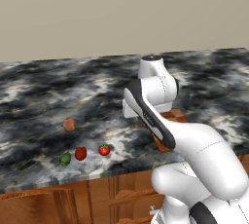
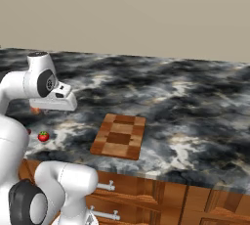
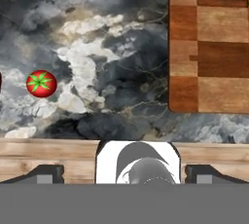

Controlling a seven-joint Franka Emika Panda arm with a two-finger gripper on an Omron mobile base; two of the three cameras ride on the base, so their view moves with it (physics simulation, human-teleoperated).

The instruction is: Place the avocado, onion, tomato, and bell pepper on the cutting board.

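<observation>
The tomato (image 1: 104, 150) sits near the counter's front edge, with the bell pepper (image 1: 80, 153) and the avocado (image 1: 65, 159) in a row to its left. Farther back lies the onion (image 1: 69, 124). The checkered cutting board (image 2: 119, 136) rests empty to the right of the produce, mostly hidden by the arm in the left base view. In the hand view the tomato (image 3: 41, 83) is at the left and the cutting board (image 3: 209, 43) at the upper right. My gripper (image 3: 125, 175) hovers high over the counter between them, open, its fingertips (image 3: 46, 174) wide apart and holding nothing.
The dark marbled counter (image 2: 185, 106) stretches wide to the back and right, ending at a plain beige wall. Wooden cabinet drawers with handles (image 2: 105, 187) run below the front edge. My white arm (image 1: 194, 145) blocks part of the left base view.
</observation>
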